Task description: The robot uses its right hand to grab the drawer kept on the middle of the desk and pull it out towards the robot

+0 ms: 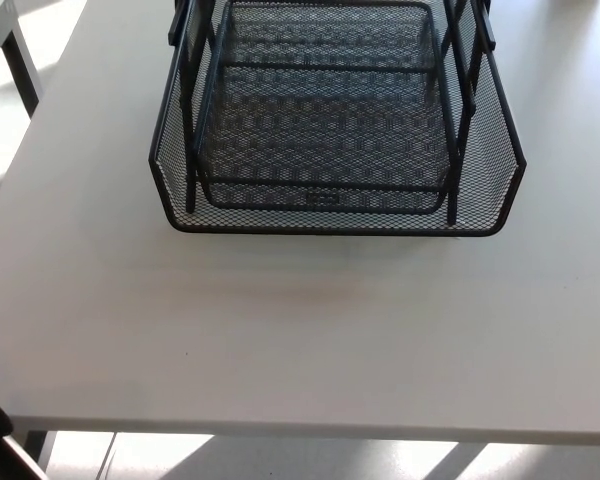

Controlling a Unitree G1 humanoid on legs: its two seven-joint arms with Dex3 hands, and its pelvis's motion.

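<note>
The black mesh drawer (335, 205) sits on the white desk (300, 330), apparently slid forward; neither hand shows.

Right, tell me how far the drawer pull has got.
The black mesh drawer sits mid-desk, its front rim well ahead of the upper tray and the frame posts, with bare white desk between it and the near edge. Neither robot hand is in view, so nothing is being gripped. That fits a drawer already drawn forward and released, or one that simply sits this way awaiting the right hand; the picture cannot settle which.
</note>
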